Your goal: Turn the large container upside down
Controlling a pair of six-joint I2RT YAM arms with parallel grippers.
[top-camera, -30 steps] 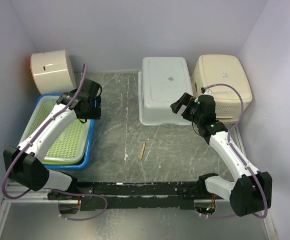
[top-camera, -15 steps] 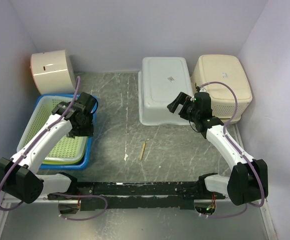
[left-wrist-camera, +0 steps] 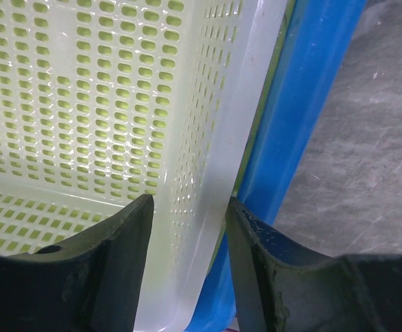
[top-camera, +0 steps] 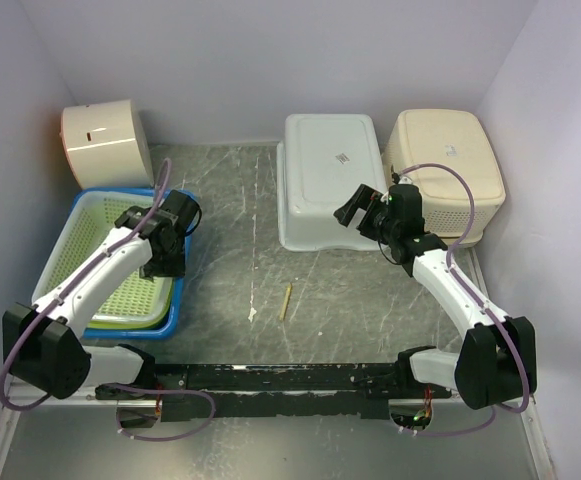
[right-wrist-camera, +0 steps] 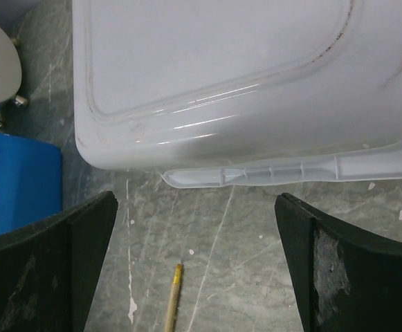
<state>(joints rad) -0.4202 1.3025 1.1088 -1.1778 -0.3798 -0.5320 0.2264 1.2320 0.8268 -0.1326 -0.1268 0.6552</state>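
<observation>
A large white container (top-camera: 328,175) lies base up at the back of the table, its rim flange (right-wrist-camera: 284,171) on the surface. My right gripper (top-camera: 352,210) hovers open at its near right corner, and the wrist view shows nothing between its fingers (right-wrist-camera: 195,196). On the left, a pale green perforated basket (top-camera: 120,270) sits nested in a blue tray (top-camera: 177,300). My left gripper (top-camera: 170,266) is over their right-hand side. Its jaws (left-wrist-camera: 190,200) straddle the basket wall (left-wrist-camera: 214,138), narrowed around it.
A cream perforated basket (top-camera: 445,160) stands base up at the back right, beside the white container. A cream round box (top-camera: 105,140) is at the back left. A pencil (top-camera: 286,298) lies mid-table. Purple walls close in on three sides.
My left gripper has slid nearer along the tray's right side, lowered over the walls, and narrowed its jaws. My right gripper has shifted slightly left along the white container's front.
</observation>
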